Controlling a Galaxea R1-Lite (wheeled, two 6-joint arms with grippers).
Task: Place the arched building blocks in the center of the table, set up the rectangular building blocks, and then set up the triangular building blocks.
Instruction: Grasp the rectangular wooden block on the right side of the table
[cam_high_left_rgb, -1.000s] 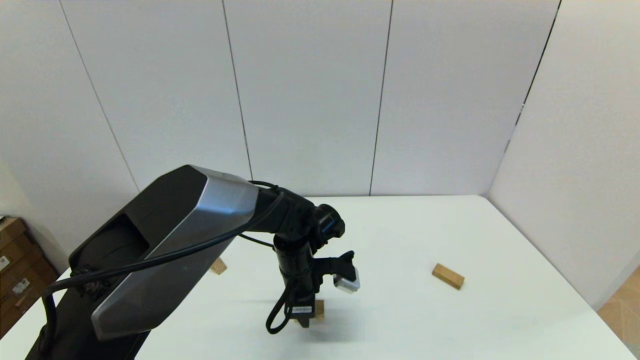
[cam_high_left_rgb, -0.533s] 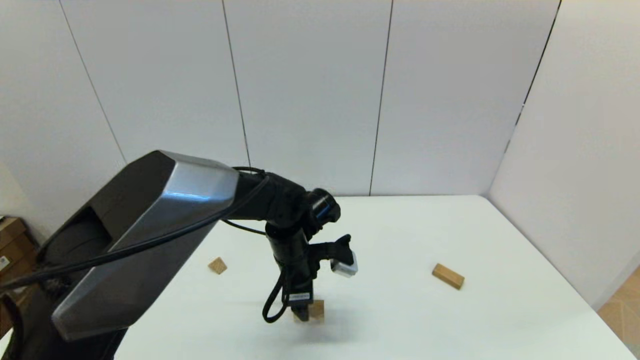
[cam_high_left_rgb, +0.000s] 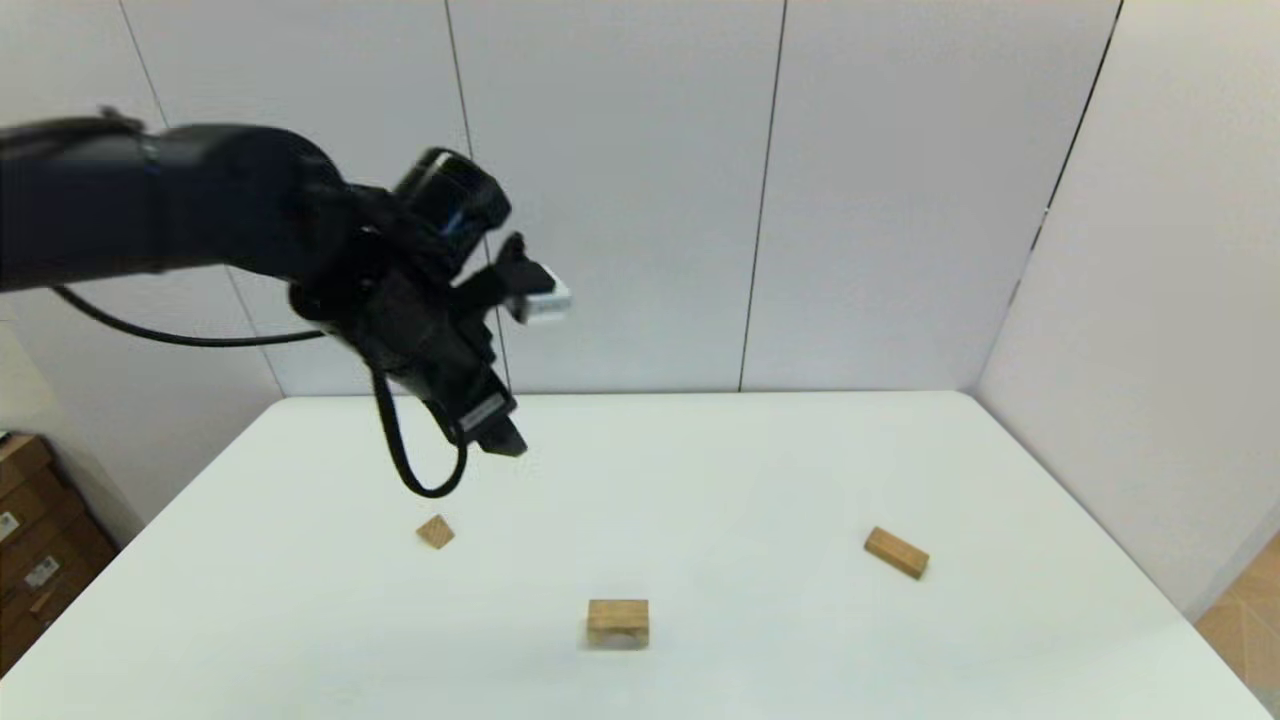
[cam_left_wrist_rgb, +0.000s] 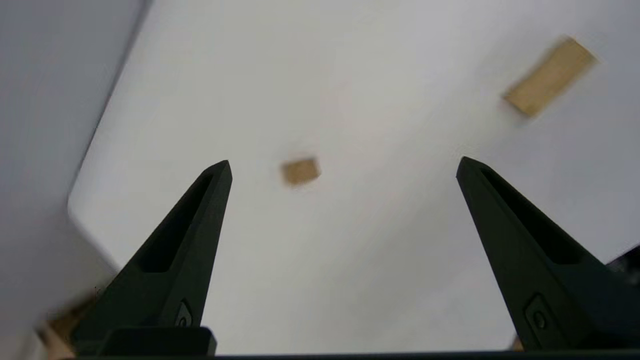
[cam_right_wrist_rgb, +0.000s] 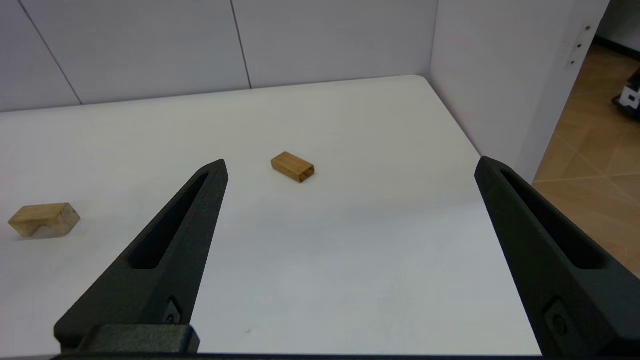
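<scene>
Change: left gripper (cam_high_left_rgb: 500, 440) has been lifted high off the arched block (cam_high_left_rgb: 617, 621), fingers spread, nothing held | Block: left standing at mid-table (cam_high_left_rgb: 760, 470), cut-out downward | Meaning: first step judged done; rectangular block (cam_high_left_rgb: 896, 552) untouched | Right gripper (cam_right_wrist_rgb: 350, 167): parked, spread, nothing held.

Grey panel walls (cam_high_left_rgb: 620, 200) w/ seams; cardboard boxes (cam_high_left_rgb: 35, 540) at left; wood floor (cam_right_wrist_rgb: 590, 150) right.

Right gripper (cam_right_wrist_rgb: 350, 167) fingers spread wide above desk (cam_right_wrist_rgb: 350, 260); rectangular block (cam_right_wrist_rgb: 293, 166) between; arched block (cam_right_wrist_rgb: 44, 219) well apart.
</scene>
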